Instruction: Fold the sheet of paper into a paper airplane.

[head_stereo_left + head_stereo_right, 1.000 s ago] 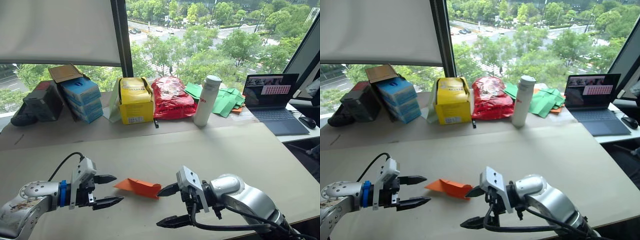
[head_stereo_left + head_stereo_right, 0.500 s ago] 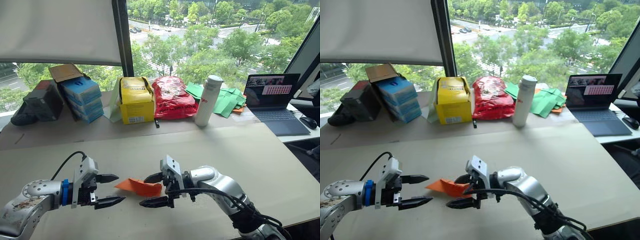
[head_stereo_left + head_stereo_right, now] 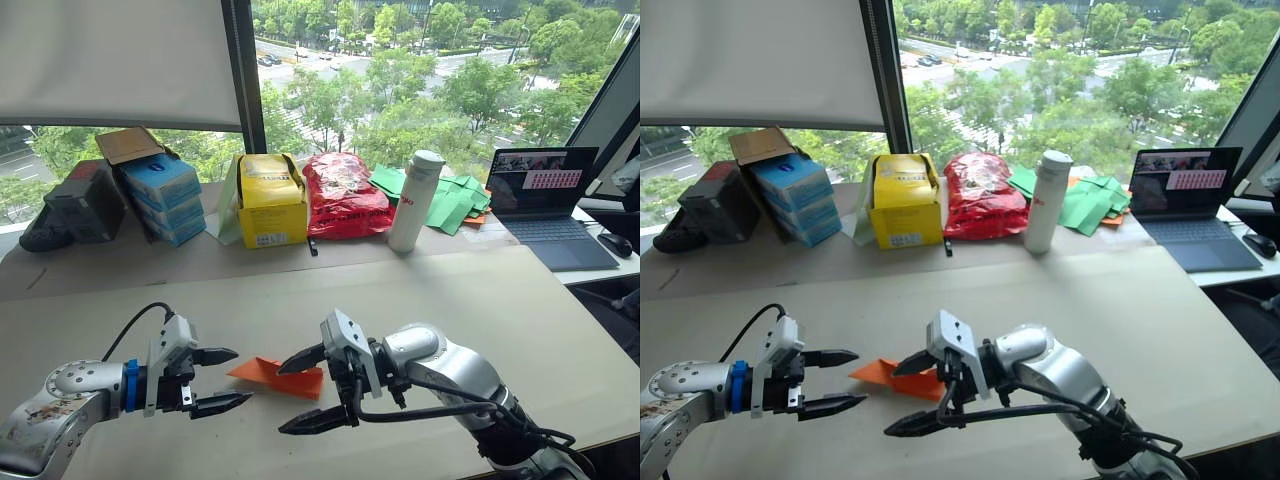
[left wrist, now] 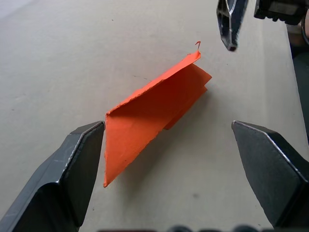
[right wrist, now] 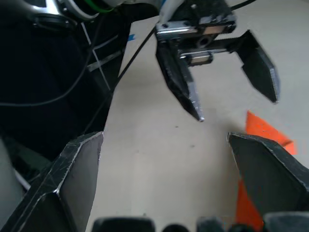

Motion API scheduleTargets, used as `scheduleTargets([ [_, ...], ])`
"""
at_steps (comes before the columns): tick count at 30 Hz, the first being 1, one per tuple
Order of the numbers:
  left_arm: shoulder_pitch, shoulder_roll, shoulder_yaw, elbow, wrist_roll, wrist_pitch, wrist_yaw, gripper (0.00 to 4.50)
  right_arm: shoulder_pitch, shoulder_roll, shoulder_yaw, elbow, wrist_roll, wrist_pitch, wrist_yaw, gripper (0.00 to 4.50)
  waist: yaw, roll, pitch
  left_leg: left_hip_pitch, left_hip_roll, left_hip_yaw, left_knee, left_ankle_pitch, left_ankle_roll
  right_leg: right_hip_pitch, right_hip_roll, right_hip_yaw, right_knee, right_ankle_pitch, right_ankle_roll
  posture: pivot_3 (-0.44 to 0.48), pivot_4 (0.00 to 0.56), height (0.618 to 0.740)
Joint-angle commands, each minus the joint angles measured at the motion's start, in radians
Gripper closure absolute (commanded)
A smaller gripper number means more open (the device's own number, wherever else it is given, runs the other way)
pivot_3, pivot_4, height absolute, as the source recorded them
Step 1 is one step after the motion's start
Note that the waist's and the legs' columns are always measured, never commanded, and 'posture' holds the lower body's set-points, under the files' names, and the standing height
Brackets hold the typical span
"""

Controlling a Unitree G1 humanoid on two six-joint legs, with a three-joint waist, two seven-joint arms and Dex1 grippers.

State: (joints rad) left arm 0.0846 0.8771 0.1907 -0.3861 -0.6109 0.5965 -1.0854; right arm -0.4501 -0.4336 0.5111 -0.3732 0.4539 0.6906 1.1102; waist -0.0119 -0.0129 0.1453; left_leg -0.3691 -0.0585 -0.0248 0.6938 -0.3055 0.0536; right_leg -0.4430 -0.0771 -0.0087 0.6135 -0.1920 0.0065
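Here the paper airplane lies between spread-fingered left gripper and right gripper, both empty.

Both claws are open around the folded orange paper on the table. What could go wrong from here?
1. The paper airplane lies loose on the table, held by neither claw; a nudge from one finger could slide it away instead of creasing it.
2. The left claw and right claw face each other closely, so closing in together risks the fingers colliding.
3. One flap stands raised, as the left wrist view shows; a careless pinch could crumple or unfold it.
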Motion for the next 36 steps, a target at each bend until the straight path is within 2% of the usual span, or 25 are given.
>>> scheduleTargets([
  [1,-0.011,0.013,0.009,-0.034,-0.021,0.013,-0.004,0.02,0.003,0.003,0.035,-0.010,-0.032,-0.008,-0.023,0.00,0.000,0.000,0.000,0.000,0.000,0.000,0.000,0.000,0.000,0.000,0.000,0.000,0.000,0.000,0.000,0.000,0.150,0.740],
  [7,-0.015,0.033,0.009,-0.011,-0.026,0.018,-0.032,0.02,0.015,0.053,0.042,0.034,-0.159,-0.065,-0.186,0.00,0.000,0.000,0.000,0.000,0.000,0.000,0.000,0.004,-0.006,-0.001,0.000,0.000,0.002,0.000,0.000,0.000,0.150,0.740],
  [12,-0.003,0.039,0.018,0.023,-0.017,-0.008,-0.060,0.02,0.026,0.090,-0.001,0.021,-0.160,-0.051,-0.254,0.00,0.000,0.000,0.000,0.000,-0.001,0.000,0.000,0.004,-0.007,-0.001,0.000,-0.001,0.002,0.000,0.000,0.000,0.150,0.740],
  [16,0.007,0.031,0.024,0.049,-0.002,-0.037,-0.067,0.02,-0.001,0.127,-0.014,0.105,-0.192,-0.050,-0.307,0.00,0.000,0.000,0.000,0.000,-0.001,0.000,0.000,0.004,-0.007,-0.001,0.000,-0.001,0.002,0.000,0.000,0.000,0.150,0.740],
  [24,0.013,-0.008,0.003,0.042,0.022,-0.069,-0.038,0.02,-0.075,0.202,-0.117,0.276,-0.133,-0.030,-0.295,0.00,-0.001,0.000,0.000,0.000,-0.001,0.001,0.000,0.004,-0.007,-0.002,0.001,-0.001,0.002,0.000,0.000,0.000,0.150,0.740],
  [31,0.031,-0.038,-0.006,0.014,0.029,-0.074,-0.007,0.02,-0.118,0.187,-0.175,0.199,-0.051,0.036,-0.246,0.00,-0.001,0.000,0.000,0.000,-0.001,0.001,0.000,0.004,-0.006,-0.002,0.000,-0.001,0.002,0.000,0.000,0.000,0.150,0.740],
  [36,0.021,-0.049,-0.016,-0.008,0.028,-0.060,0.024,0.02,-0.247,0.107,-0.039,0.097,-0.192,0.074,-0.274,0.00,-0.001,0.001,0.000,-0.001,-0.002,0.003,0.000,0.004,-0.006,-0.005,0.000,-0.001,0.005,0.000,0.000,0.000,0.150,0.740],
])
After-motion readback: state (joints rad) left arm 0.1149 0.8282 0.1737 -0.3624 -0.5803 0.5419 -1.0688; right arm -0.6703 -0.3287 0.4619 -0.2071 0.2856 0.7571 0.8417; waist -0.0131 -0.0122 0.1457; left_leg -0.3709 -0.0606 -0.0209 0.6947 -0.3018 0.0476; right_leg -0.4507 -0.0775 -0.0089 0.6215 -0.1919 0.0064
